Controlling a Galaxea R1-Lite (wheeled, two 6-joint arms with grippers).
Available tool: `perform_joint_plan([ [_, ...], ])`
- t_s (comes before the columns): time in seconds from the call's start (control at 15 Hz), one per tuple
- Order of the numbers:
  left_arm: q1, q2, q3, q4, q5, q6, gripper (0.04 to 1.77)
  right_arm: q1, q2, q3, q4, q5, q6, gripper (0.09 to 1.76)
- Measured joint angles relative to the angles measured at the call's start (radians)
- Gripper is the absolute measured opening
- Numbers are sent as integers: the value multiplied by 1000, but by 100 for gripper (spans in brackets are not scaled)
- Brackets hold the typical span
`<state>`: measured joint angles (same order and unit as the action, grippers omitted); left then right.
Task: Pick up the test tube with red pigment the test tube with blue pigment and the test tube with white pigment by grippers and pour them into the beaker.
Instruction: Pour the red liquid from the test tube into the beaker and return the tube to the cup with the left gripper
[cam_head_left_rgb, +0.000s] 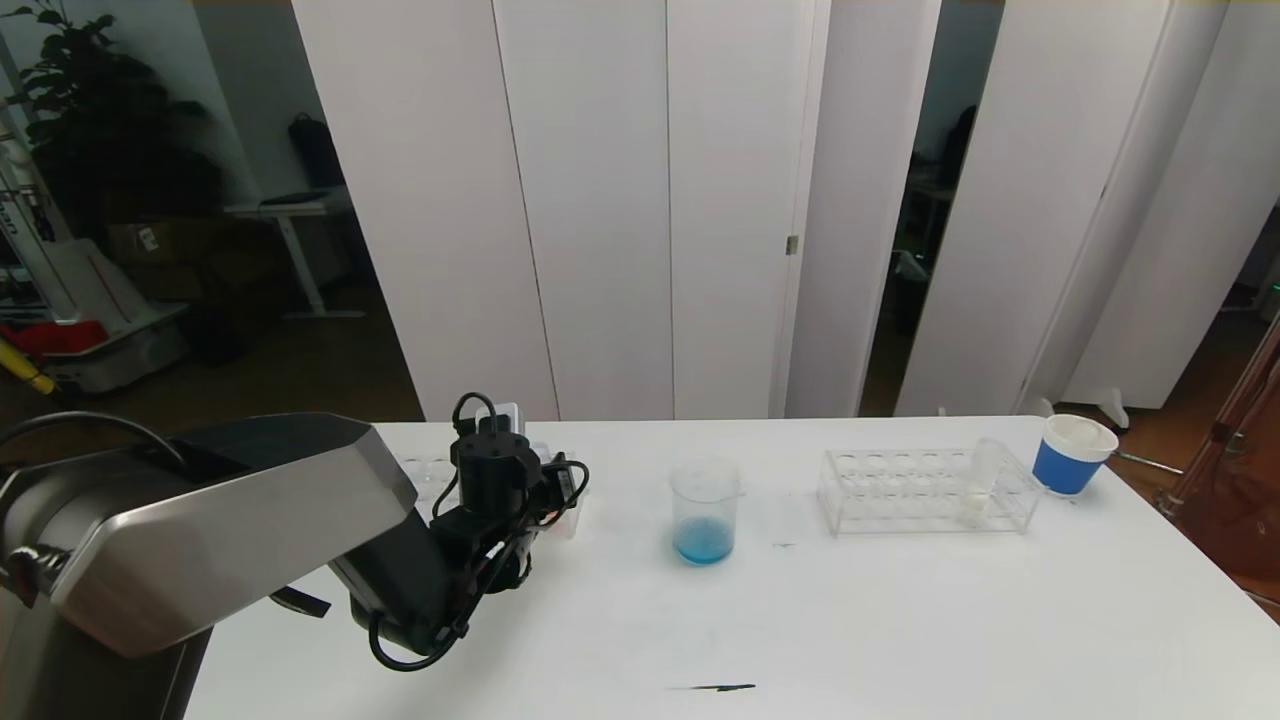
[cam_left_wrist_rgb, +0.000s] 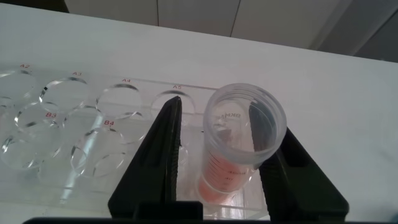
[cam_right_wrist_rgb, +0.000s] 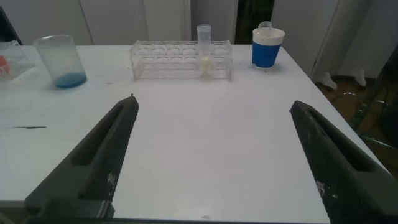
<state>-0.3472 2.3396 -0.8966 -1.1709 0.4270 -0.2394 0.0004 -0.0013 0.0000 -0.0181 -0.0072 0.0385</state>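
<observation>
straddling a clear tube with red powder (cam_left_wrist_rgb: 239, 146) in its rack (cam_left_wrist_rgb: 93, 124), the left claw (cam_left_wrist_rgb: 227, 155) has its fingers spread on either side, not pinching. the right claw (cam_right_wrist_rgb: 217, 155) hangs wide open over the table (cam_head_left_rgb: 900, 620). farther off: the beaker (cam_head_left_rgb: 704, 510) with blue powder, then the white-powder tube (cam_head_left_rgb: 982, 482) upright in the right rack (cam_head_left_rgb: 925, 490), beside a blue cup (cam_head_left_rgb: 1070, 455).

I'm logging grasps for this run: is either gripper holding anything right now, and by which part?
The left gripper straddles the upper part of the red-pigment tube in its rack; whether it grips cannot be told. The right gripper is open, holding nothing.
</observation>
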Motion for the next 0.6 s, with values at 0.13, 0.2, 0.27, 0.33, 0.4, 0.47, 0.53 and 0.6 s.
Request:
perform_joint_plan([
  [0.13, -1, 0, 2, 1, 2, 0, 81, 0, 0, 0, 0, 0, 0, 175],
  [0.2, -2, -1, 2, 1, 3, 0, 81, 0, 0, 0, 0, -1, 0, 175],
  [0.27, -2, -1, 2, 2, 3, 0, 81, 0, 0, 0, 0, 0, 0, 175],
  [0.33, -2, -2, 2, 3, 3, 0, 81, 0, 0, 0, 0, 0, 0, 175],
  [0.4, -2, -3, 1, 4, 3, 0, 81, 0, 0, 0, 0, -1, 0, 175],
  [0.47, -2, -4, 0, 5, 3, 0, 81, 0, 0, 0, 0, -1, 0, 175],
  [0.53, -2, -7, 0, 9, 3, 0, 81, 0, 0, 0, 0, 0, 0, 175],
  [0.6, -3, -9, 0, 13, 2, 1, 81, 0, 0, 0, 0, 0, 0, 175],
])
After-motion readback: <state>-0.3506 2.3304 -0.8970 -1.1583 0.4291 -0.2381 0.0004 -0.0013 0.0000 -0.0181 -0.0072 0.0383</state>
